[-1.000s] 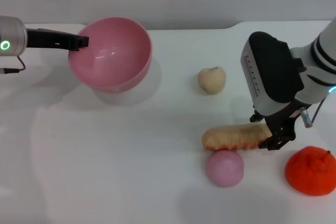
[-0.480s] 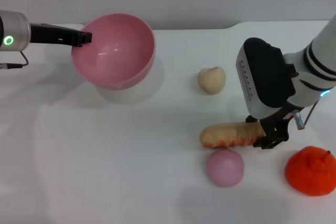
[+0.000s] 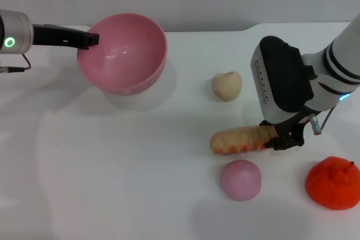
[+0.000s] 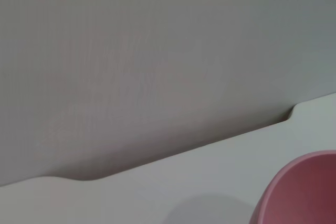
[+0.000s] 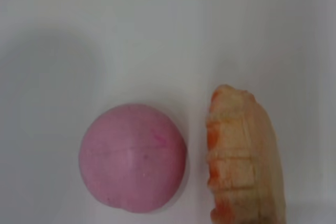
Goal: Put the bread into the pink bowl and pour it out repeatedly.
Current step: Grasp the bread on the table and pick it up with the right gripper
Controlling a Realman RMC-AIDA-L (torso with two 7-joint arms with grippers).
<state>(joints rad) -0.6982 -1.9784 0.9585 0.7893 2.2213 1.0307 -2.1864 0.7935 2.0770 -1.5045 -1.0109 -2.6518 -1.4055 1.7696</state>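
Observation:
The pink bowl [image 3: 124,54] hangs tilted above the table's far left, its rim pinched by my left gripper [image 3: 90,40]; a slice of its rim [image 4: 304,192] shows in the left wrist view. The bread [image 3: 239,140], a ridged orange-and-tan loaf, lies level at centre right. My right gripper [image 3: 284,137] is closing on its right end. It rests on the table, apart from the pink ball. In the right wrist view the bread [image 5: 244,166] appears beside the ball.
A solid pink ball [image 3: 241,179] sits just in front of the bread, also visible as the pink ball [image 5: 132,157] in the right wrist view. A cream bun [image 3: 226,85] lies behind the loaf. An orange fruit toy [image 3: 333,182] rests at the front right.
My right gripper has shifted the bread slightly to the left and away from the pink ball. The bowl has shifted slightly right in the left gripper.

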